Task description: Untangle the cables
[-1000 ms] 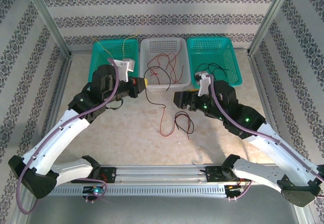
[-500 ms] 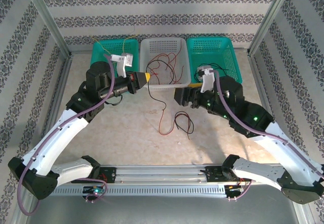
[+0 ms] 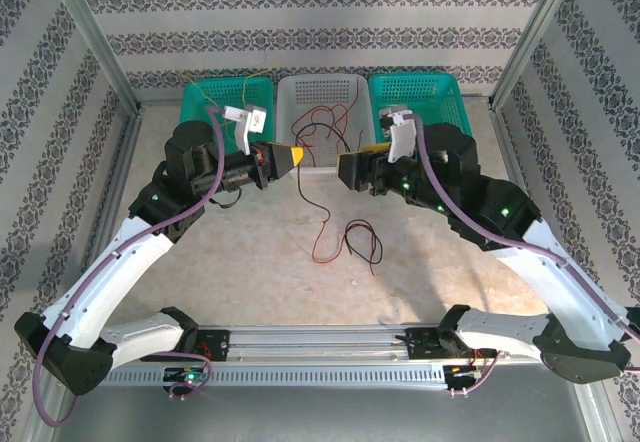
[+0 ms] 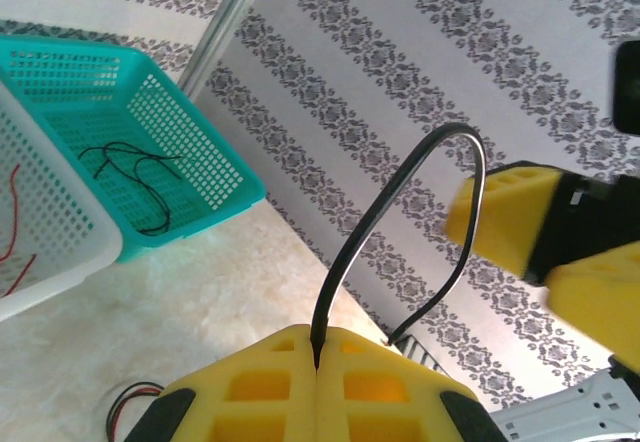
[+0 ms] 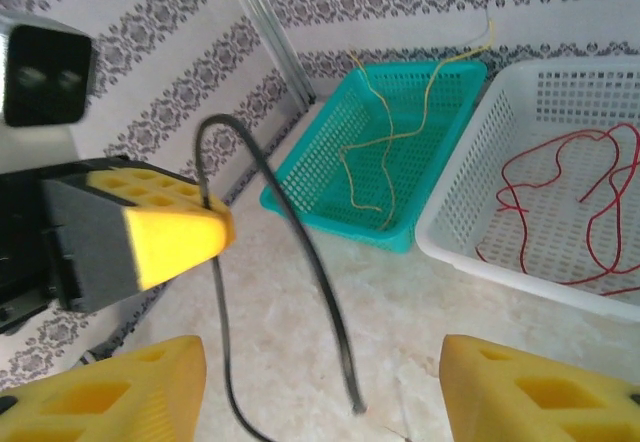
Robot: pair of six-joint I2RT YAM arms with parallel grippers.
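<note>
Top camera: we see a white basket (image 3: 322, 80) at the far edge of the tabletop (image 3: 250, 262). A left teal basket (image 3: 225, 80) and a right teal basket (image 3: 415, 77) sit just beside it. A red cable (image 3: 322, 122) lies looped inside the white basket. Just in front of the white basket, the left gripper (image 3: 298, 154) and the right gripper (image 3: 343, 169) point their yellow tips at each other, near but apart. Farther in front of the white basket, another red cable (image 3: 322, 230) trails across the tabletop beside a small red-and-black tangle (image 3: 362, 242).

Left wrist camera: we see the left gripper (image 4: 315, 357) pressed together, pinching a black cable (image 4: 400, 184) that arches upward and curves back down. The right gripper (image 4: 545, 262) sits just beyond the arch, well to the right of the white basket (image 4: 50, 232). Black strands (image 4: 130, 162) lie in the right teal basket (image 4: 200, 152) beside the white basket.

Right wrist camera: we see the right gripper (image 5: 320, 392) spread wide, its two yellow fingers at the lower corners. The black cable (image 5: 295, 242) rises from the left gripper (image 5: 170, 237) and bends over. Its free end hangs between the spread fingers, touching neither as far as we can tell. A yellow cable (image 5: 380, 142) lies in the left teal basket (image 5: 330, 217), just left of the white basket (image 5: 470, 192), where the red cable (image 5: 592, 232) loops.
</note>
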